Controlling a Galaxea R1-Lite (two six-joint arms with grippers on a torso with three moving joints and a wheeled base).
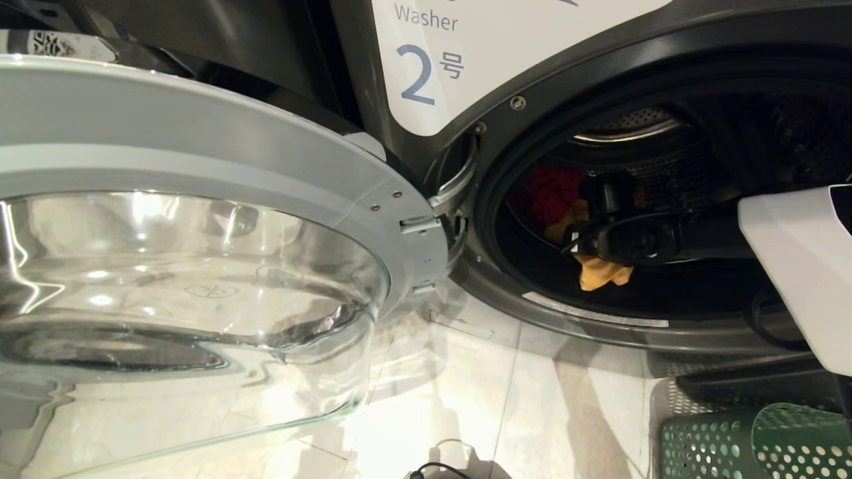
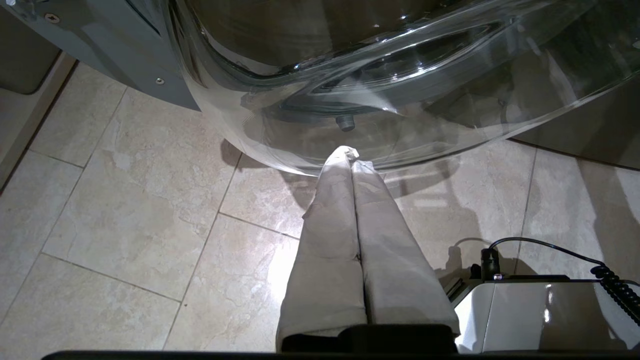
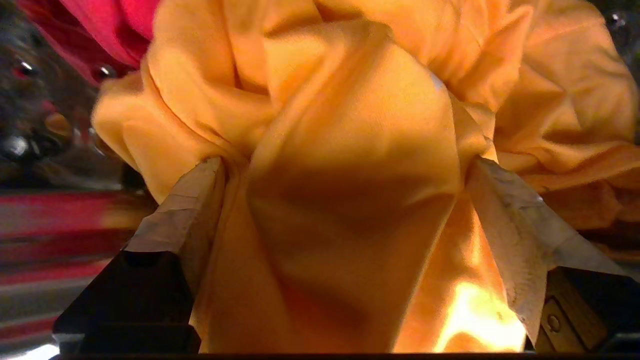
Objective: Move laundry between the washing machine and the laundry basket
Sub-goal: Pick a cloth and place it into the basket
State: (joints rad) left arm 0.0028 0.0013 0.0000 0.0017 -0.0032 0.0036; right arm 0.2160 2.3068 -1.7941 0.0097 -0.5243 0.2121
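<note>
Head view: washing machine (image 1: pixel 373 80) label "Washer 2"; right gripper (image 3: pixel 345 190) jaws wide around yellow-orange garment (image 3: pixel 350 125); left gripper (image 2: pixel 352 155) jaws closed, empty.

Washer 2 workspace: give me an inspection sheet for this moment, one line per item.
Surface: pale tiled floor, glossy with reflections.
Job's things: washing machine marked 2, its glass door swung open; yellow-orange garment and red garment inside the drum; green basket on the floor below the opening, contents not visible.
Clutter: nothing seen.
Grippers: right gripper inside the drum, fingers spread wide with the yellow-orange cloth bunched between them, not closed on it; left gripper shut, empty, parked above the floor beside the door.
Cables: black coiled cable at the robot's base.
Surroundings: neighbouring dark machine panel behind the door.
</note>
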